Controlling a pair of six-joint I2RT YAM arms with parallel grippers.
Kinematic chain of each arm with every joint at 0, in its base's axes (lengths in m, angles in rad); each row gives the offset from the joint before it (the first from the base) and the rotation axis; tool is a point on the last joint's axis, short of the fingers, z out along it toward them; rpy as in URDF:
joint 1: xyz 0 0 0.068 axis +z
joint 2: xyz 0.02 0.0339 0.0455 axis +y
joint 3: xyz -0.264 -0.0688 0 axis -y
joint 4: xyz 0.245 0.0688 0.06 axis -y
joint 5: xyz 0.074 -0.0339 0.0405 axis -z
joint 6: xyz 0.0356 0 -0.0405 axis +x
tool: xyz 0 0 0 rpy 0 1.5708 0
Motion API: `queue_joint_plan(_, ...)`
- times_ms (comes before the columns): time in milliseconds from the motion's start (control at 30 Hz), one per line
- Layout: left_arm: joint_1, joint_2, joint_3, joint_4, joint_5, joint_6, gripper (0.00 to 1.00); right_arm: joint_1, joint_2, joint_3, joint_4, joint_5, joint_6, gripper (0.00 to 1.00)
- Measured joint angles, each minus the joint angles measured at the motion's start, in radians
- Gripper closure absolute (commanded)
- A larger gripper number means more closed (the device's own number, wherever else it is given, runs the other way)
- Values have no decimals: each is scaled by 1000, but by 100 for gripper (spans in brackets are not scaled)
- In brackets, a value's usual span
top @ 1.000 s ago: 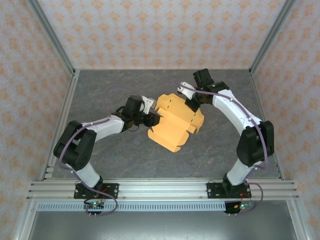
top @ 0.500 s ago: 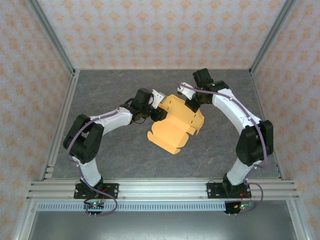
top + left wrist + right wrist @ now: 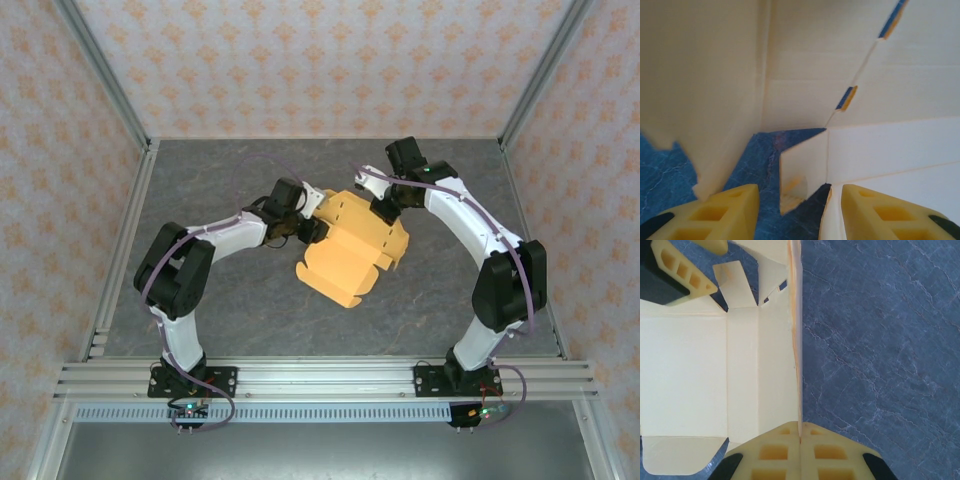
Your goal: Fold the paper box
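Observation:
The paper box (image 3: pixel 350 250) is an orange-yellow creased card, partly folded up, at the middle of the table. My right gripper (image 3: pixel 386 208) is shut on its far right wall, whose thin edge (image 3: pixel 799 365) runs straight into the closed fingertips (image 3: pixel 800 440). My left gripper (image 3: pixel 314 228) stands open at the box's far left corner. A small raised tab (image 3: pixel 802 172) lies between its fingers (image 3: pixel 725 212), apart from both. The box's pale inner panels (image 3: pixel 865 75) show beyond. The left fingers (image 3: pixel 682 272) also appear at the top left of the right wrist view.
The dark grey marbled table (image 3: pixel 220 300) is ringed by aluminium frame rails (image 3: pixel 120 230) and patterned walls. Bare tabletop (image 3: pixel 880 340) lies to the right of the held wall. Both arm bases sit on the near rail (image 3: pixel 320 378).
The left arm has swung away from me and to the right, bringing its gripper up to the box's far left corner. The right arm has held still.

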Motion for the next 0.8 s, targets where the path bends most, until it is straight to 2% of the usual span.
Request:
queue_joint_plan(200, 11, 25, 20, -13, -3, -3, 52, 0, 0, 0, 0, 0, 0, 100)
queue_joint_plan(300, 12, 43, 34, -14, 16, -7, 58, 0, 0, 0, 0, 0, 4, 100)
queue_joint_plan(467, 12, 47, 35, -12, 50, -19, 74, 0, 0, 0, 0, 0, 8, 100)
queue_joint_plan(800, -3, 48, 35, 34, 92, -64, 88, 0, 4, 0, 2, 0, 41, 100)
